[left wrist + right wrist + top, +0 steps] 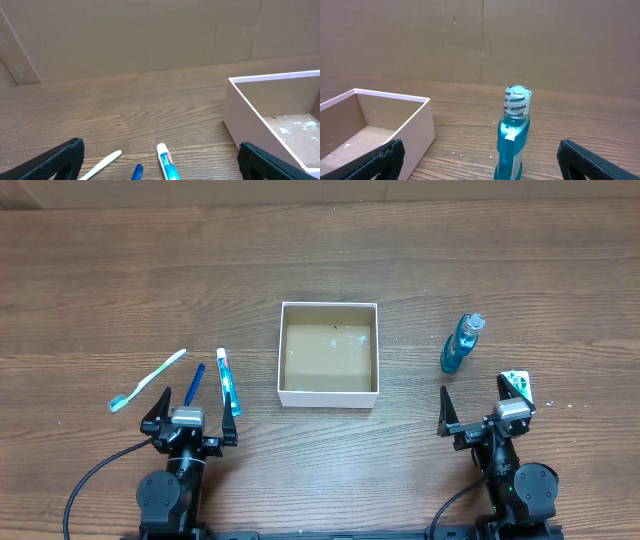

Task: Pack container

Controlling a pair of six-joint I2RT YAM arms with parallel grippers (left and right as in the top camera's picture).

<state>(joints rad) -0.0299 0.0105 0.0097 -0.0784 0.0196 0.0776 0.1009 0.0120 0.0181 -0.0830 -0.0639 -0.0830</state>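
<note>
The container (327, 397), a square white box with a tan flecked floor, sits empty at the table's middle; it also shows in the left wrist view (250, 117) and the right wrist view (417, 132). A pale green toothbrush (148, 380), a blue stick (194, 384) and a toothpaste tube (229, 381) lie left of it. A blue mouthwash bottle (461, 343) stands to its right. My left gripper (190, 423) is open and empty just in front of the toothpaste (167, 162). My right gripper (483, 420) is open and empty in front of the bottle (512, 137).
A small white and green packet (519, 386) lies by my right gripper's outer finger. A brown cardboard wall (150, 35) stands along the table's far side. The blue stick (137, 172) shows between my left fingers.
</note>
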